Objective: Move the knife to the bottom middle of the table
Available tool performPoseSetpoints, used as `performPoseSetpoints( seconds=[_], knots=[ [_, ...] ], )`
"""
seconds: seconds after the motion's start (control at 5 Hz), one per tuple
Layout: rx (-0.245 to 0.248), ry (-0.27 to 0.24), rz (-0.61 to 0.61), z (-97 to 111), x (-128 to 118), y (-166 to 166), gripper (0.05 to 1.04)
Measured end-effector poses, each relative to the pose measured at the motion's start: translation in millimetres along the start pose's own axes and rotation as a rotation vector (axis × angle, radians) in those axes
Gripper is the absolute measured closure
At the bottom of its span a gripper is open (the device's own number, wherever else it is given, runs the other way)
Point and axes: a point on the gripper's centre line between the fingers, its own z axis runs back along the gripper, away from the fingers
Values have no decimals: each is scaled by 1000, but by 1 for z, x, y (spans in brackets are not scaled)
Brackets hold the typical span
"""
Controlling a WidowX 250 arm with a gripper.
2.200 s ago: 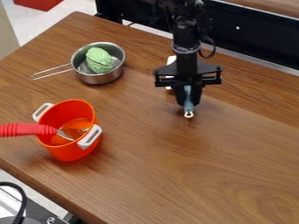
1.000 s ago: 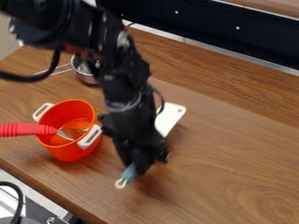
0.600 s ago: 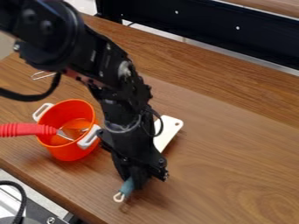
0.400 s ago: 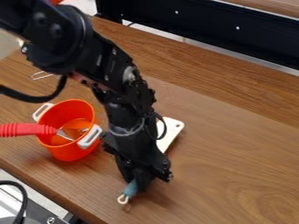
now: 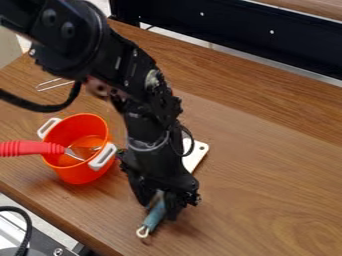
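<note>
A robotics lab is suggested by the robot arm and black beam beyond the table's far edge.

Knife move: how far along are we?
Looks done: the knife is over the lower middle of the table, blue handle toward the near edge. In hand: the gripper is at that handle; I can't tell whether it grips. Left, probably: any release needed, then backing off.

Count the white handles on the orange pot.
2: one white handle at the upper left of the orange pot's rim, and another white handle on its right side. The orange pot shows no others.
</note>
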Motion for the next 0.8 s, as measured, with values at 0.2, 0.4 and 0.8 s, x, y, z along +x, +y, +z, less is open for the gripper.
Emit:
performPoseSetpoints(
  seconds=[0.2, 0.4, 0.8],
  knots=[
    [-24, -16, -12, 15, 6, 1, 87],
    [-84, -50, -20, 35, 17, 0, 84],
    [-100, -74, 83, 51, 62, 12, 84]
  ],
)
